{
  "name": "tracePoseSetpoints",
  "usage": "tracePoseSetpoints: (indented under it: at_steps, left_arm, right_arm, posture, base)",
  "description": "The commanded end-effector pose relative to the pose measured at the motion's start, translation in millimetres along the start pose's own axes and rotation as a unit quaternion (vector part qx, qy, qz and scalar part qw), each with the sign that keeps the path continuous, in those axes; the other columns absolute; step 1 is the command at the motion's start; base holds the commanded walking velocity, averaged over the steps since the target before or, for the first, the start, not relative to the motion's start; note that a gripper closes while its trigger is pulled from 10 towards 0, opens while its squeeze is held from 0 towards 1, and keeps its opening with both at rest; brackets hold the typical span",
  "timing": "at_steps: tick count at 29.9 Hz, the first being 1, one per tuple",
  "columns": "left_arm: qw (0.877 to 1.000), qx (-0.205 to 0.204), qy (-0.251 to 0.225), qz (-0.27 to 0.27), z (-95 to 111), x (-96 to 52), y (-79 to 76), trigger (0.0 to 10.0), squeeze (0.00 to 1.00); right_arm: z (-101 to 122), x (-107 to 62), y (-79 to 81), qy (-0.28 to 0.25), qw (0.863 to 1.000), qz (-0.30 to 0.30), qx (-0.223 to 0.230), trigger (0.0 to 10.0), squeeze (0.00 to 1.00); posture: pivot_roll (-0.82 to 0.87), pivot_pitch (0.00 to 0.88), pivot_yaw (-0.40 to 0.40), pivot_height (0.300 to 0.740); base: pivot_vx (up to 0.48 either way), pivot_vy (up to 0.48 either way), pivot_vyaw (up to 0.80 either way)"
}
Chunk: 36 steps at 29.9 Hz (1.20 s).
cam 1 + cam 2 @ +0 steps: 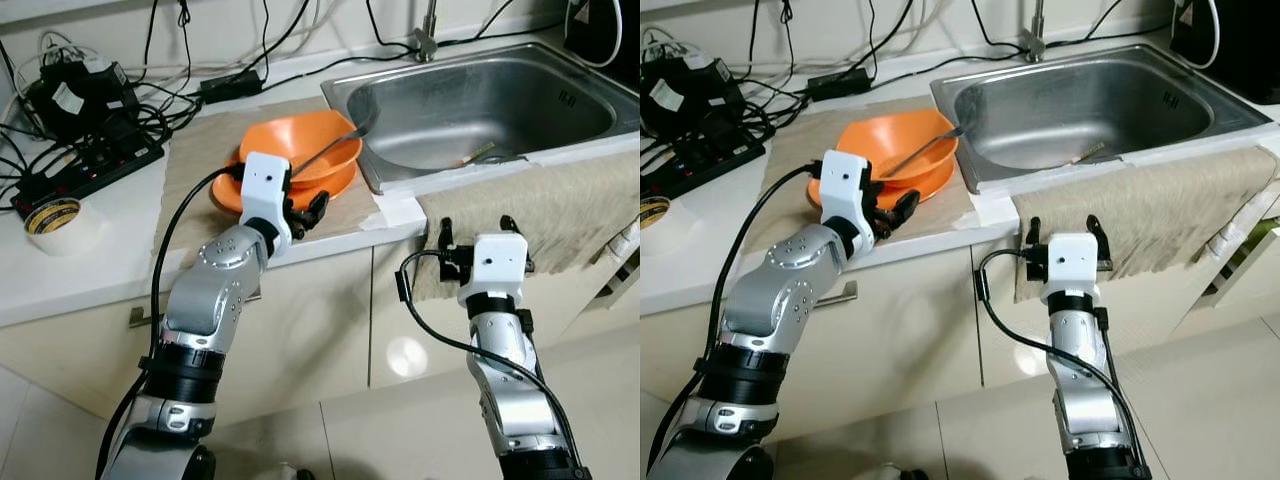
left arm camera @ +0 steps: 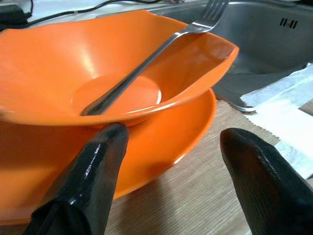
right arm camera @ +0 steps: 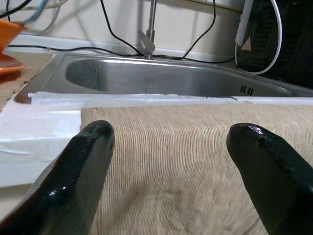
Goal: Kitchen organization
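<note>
An orange bowl is stacked on an orange plate, and both are set on a beige mat laid on the white desk, just beside the steel sink. A metal fork is leaned inside the bowl, its handle resting near the bowl's bottom and its tines raised over the rim on the sink side.

The left gripper is held at the front edge of the plate, low over the mat. In the left wrist view its fingers are seen spread apart, with one fingertip close under the bowl's rim against the plate and the other over the mat; nothing is pinched between them.

The right gripper is raised in front of the desk edge, pointed at a beige cloth that is draped over the desk front below the sink. Its fingers are spread wide and nothing is held.

A roll of tape is set on the desk at the far left, near a black power strip and a tangle of cables. A tap is mounted behind the sink.
</note>
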<state>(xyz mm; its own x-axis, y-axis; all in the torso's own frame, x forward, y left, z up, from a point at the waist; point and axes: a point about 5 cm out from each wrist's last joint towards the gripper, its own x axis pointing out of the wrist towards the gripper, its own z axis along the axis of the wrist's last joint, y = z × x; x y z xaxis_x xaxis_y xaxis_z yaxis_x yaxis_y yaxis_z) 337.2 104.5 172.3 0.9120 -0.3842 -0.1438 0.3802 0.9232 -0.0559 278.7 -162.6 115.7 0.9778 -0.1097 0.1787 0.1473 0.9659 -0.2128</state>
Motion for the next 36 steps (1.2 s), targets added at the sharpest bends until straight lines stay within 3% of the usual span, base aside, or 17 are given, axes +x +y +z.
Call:
tracePoseSetpoints:
  at_steps: [1, 5, 7, 12, 18, 23, 25, 31, 36]
  left_arm:
    - [1.0, 0.015, 0.002, 0.021, -1, -3.7, 10.9, 10.0, 0.0]
    - [0.999, 0.019, -0.008, 0.039, 1, -10.2, 18.7, 10.0, 0.0]
    - [0.996, 0.018, -0.034, 0.08, 6, -17.7, 31.6, 10.0, 0.0]
    - [0.99, 0.015, -0.051, 0.133, 9, -22.2, 44.6, 10.0, 0.0]
    - [0.983, 0.035, -0.078, 0.163, 21, -23.3, 50.7, 10.0, 0.0]
    - [0.98, 0.022, -0.134, 0.147, 41, -16.5, 37.2, 10.0, 0.0]
    - [0.976, 0.04, -0.164, 0.138, 56, -11.5, 22.1, 10.0, 0.0]
    - [0.978, 0.058, -0.163, 0.116, 49, -8.2, 6.2, 10.0, 0.0]
    - [0.982, 0.04, -0.143, 0.118, 39, -5.8, 7.3, 10.0, 0.0]
  right_arm:
    - [2, 0.7, 0.1, 0.0, 1.0, 0.0, 0.001, 10.0, 0.0]
    - [3, 1.4, -0.7, 0.0, 1.0, 0.001, 0.002, 10.0, 0.0]
    - [4, 4.0, -2.0, -0.003, 1.0, 0.002, 0.002, 10.0, 0.0]
    - [9, 9.8, -2.4, -0.013, 1.0, 0.005, 0.002, 10.0, 0.0]
    - [23, 21.7, -4.9, -0.042, 0.999, 0.009, -0.007, 10.0, 0.0]
    - [31, 30.6, -8.7, -0.052, 0.999, 0.006, -0.001, 10.0, 0.0]
    - [32, 33.7, -10.7, -0.052, 0.999, 0.003, 0.004, 10.0, 0.0]
    - [30, 32.9, -8.4, -0.047, 0.999, 0.008, 0.013, 10.0, 0.0]
    - [25, 28.9, -2.8, -0.037, 0.999, 0.017, 0.018, 10.0, 0.0]
  posture:
    - [-0.09, 0.0, 0.14, 0.736]
    - [-0.08, 0.0, 0.131, 0.736]
    - [-0.07, 0.0, 0.119, 0.736]
    - [-0.06, 0.0, 0.107, 0.736]
    - [-0.05, 0.0, 0.105, 0.736]
    - [-0.05, 0.0, 0.107, 0.736]
    - [-0.05, 0.0, 0.108, 0.736]
    - [-0.06, 0.0, 0.108, 0.736]
    - [-0.06, 0.0, 0.103, 0.736]
  base:
    - [0.0, 0.0, 0.0]
    - [0.0, 0.0, 0.0]
    - [0.0, 0.0, 0.0]
    - [0.0, 0.0, 0.0]
    - [0.0, 0.0, 0.0]
    - [0.0, 0.0, 0.0]
    - [0.0, 0.0, 0.0]
    - [0.0, 0.0, 0.0]
    - [0.0, 0.0, 0.0]
